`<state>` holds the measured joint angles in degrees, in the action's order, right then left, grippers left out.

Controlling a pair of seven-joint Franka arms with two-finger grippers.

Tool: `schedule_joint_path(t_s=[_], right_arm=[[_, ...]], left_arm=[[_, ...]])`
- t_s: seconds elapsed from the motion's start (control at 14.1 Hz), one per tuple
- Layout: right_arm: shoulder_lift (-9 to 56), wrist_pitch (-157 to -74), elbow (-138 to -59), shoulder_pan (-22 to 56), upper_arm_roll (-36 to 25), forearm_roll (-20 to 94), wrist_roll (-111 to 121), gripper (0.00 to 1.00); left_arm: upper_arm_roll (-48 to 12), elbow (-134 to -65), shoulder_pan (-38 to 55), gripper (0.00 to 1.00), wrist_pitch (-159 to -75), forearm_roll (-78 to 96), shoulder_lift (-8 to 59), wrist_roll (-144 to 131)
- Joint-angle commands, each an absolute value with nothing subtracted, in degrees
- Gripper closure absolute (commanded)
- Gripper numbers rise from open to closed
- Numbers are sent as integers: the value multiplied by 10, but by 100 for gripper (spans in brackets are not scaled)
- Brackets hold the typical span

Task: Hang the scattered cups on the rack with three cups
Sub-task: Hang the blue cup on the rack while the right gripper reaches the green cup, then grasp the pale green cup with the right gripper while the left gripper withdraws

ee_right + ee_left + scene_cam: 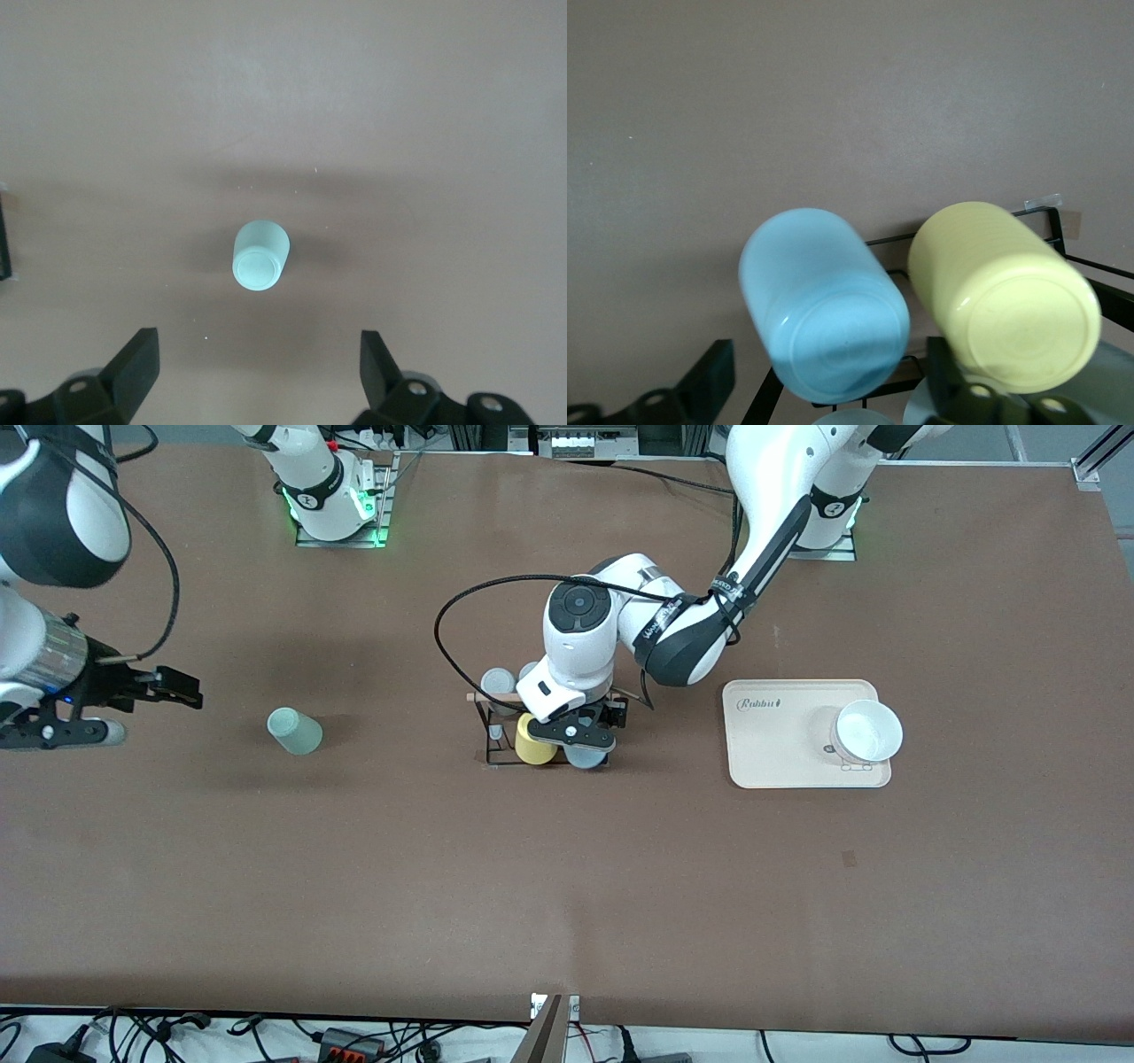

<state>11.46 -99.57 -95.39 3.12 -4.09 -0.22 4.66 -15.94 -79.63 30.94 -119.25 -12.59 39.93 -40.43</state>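
The black wire rack (493, 731) with its wooden rod (489, 697) stands mid-table. A yellow cup (533, 744) and the light blue cup (586, 758) hang side by side on its pegs, bases outward. My left gripper (580, 733) is over them. In the left wrist view the light blue cup (824, 310) sits between the spread fingers (709, 381) with a gap on each side, beside the yellow cup (1005, 297). The mint green cup (295, 732) lies on the table toward the right arm's end. My right gripper (182, 689) hovers open and empty beside it; the mint cup (261, 257) shows in its wrist view.
Three grey cups (498, 684) hang on the rack's side farther from the front camera. A cream tray (771, 744) with a white bowl (866, 731) lies toward the left arm's end. The left arm's black cable loops above the rack.
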Motion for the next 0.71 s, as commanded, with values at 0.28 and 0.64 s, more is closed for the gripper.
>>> schedule_joint_path(t_s=[0.28, 0.64], right_arm=[[170, -1075, -992, 40, -40, 0, 26, 0], [178, -1137, -1070, 52, -40, 3, -14, 0]], left_arm=[[-160, -785, 269, 0, -1101, -140, 322, -348], [-160, -786, 179, 0, -971, -134, 242, -209]])
